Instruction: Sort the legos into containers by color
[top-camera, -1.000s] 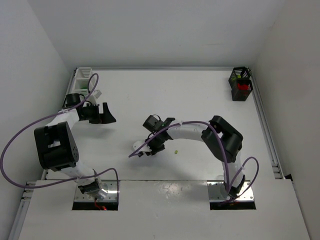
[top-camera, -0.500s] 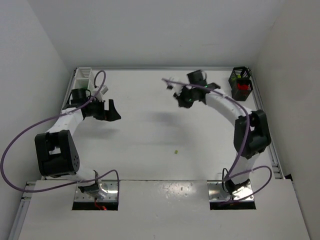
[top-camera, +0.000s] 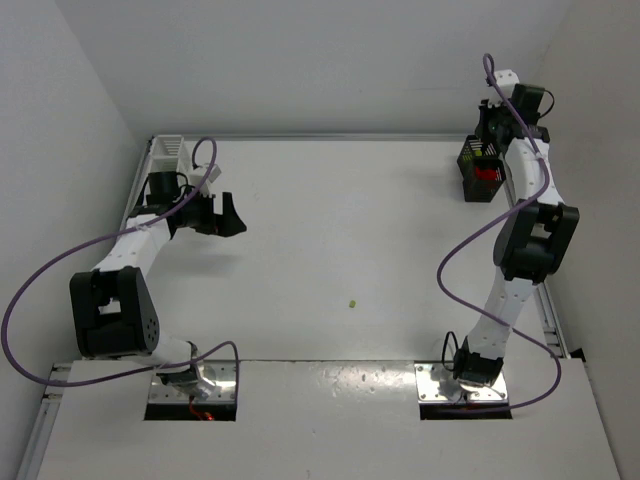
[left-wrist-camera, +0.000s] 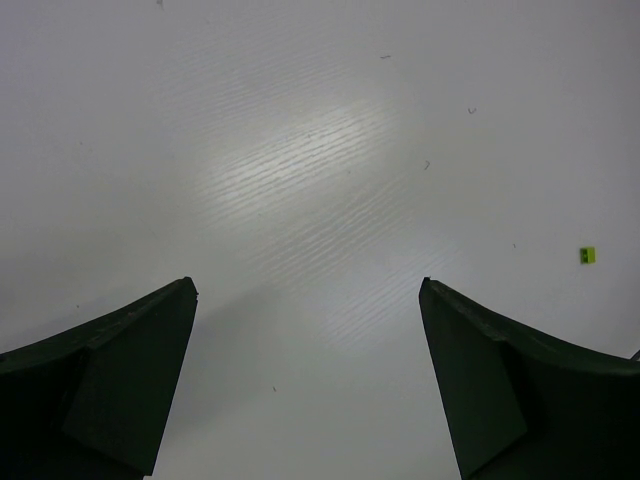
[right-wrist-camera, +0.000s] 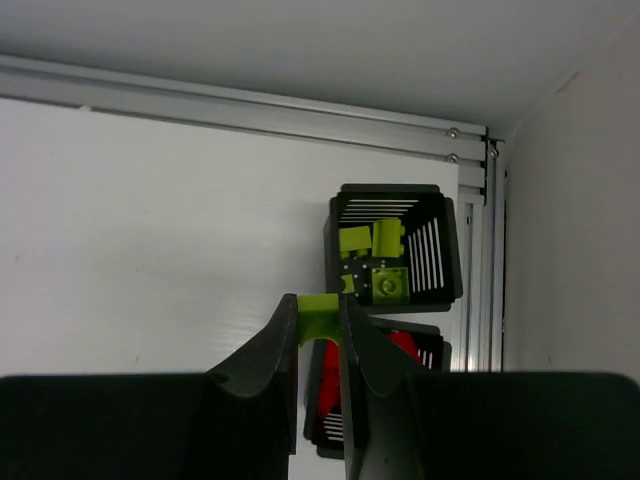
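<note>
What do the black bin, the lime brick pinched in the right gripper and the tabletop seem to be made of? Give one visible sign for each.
Black bin: likely moulded plastic, matte; thin even slats.
Lime brick, in the right gripper: plastic, smooth, uniform bright colour.
Tabletop: hard white board, perhaps laminate; soft sheen with fine ribbed lines.
</note>
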